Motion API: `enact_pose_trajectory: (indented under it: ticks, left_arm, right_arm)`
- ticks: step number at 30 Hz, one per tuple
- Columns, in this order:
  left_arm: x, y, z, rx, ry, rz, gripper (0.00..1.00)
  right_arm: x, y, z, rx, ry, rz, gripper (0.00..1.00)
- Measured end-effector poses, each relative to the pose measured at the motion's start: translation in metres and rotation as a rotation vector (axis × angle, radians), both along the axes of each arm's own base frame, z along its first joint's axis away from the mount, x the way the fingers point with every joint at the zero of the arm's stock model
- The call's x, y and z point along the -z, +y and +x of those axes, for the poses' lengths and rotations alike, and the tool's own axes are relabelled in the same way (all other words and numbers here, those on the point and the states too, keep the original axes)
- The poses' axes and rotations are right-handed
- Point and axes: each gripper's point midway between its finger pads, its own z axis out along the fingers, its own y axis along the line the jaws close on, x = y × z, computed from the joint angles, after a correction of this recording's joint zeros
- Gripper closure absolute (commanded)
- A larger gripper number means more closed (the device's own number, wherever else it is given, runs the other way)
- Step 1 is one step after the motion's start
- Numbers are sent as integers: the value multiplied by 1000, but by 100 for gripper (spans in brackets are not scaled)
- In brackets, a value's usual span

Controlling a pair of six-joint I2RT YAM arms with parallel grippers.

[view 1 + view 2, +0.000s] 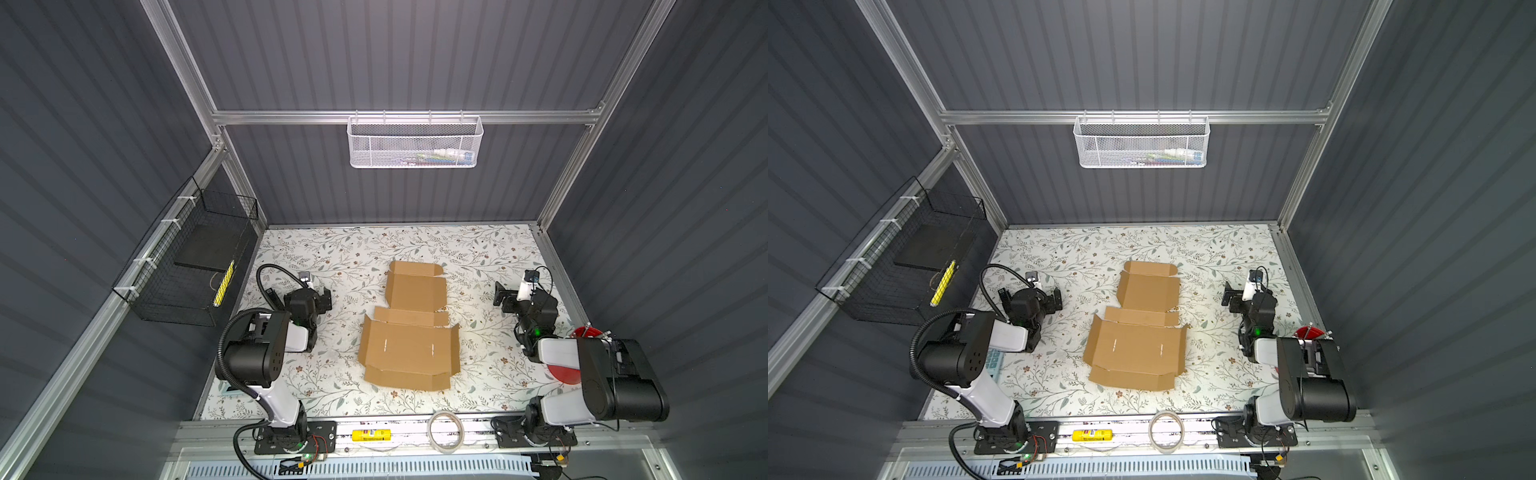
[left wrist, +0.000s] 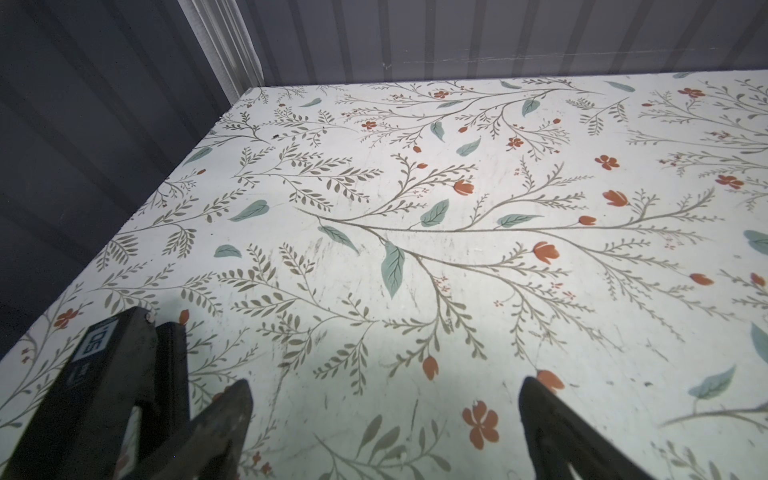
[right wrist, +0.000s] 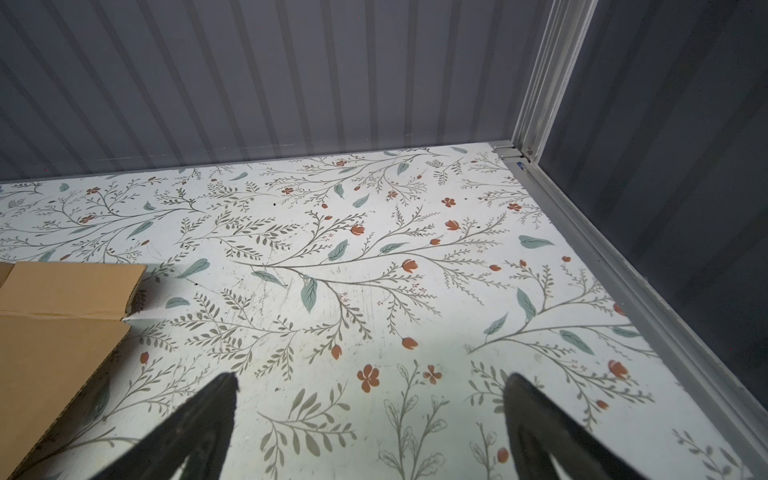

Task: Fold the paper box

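FOLDING YET TO START: A flattened paper box (image 1: 409,328) lies in the middle of the flower-patterned table (image 1: 478,253), squarely between the two arms — a spot either should be able to reach. In both top views the brown sheet lies open. Its wider panel, cut with two small slits, sits nearer the front rail, and its narrower panel lies toward the back wall. A few side flaps lift slightly along their creases. No wall stands yet, so the folding looks not yet begun.

The left gripper (image 2: 384,390) hangs low over bare table, well apart from the sheet, jaws spread wide and holding nothing. Its wrist view shows only the floral surface between them. The right gripper (image 3: 372,386) mirrors it on the opposite flank — jaws likewise apart and empty, one corner of the cardboard showing at the edge of its wrist view. Both face the back wall rather than the box, which leaves the sheet unobstructed. A first move would probably be to get under a side flap, though the light cardboard may slide rather than bend.
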Motion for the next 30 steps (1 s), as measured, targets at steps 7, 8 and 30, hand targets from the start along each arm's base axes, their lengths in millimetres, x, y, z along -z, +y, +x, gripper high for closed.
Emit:
enact_pose_trajectory:
  ticks: [7, 8, 30]
  left_arm:
    - [0, 0, 0, 0, 0, 0, 0]
    - [0, 0, 0, 0, 0, 0, 0]
    - [-84, 2, 32, -110, 108, -151, 0]
  right_arm:
    - [0, 0, 0, 0, 0, 0, 1]
    - [0, 0, 0, 0, 0, 0, 1]
    - [-73, -32, -5, 272, 156, 223, 1]
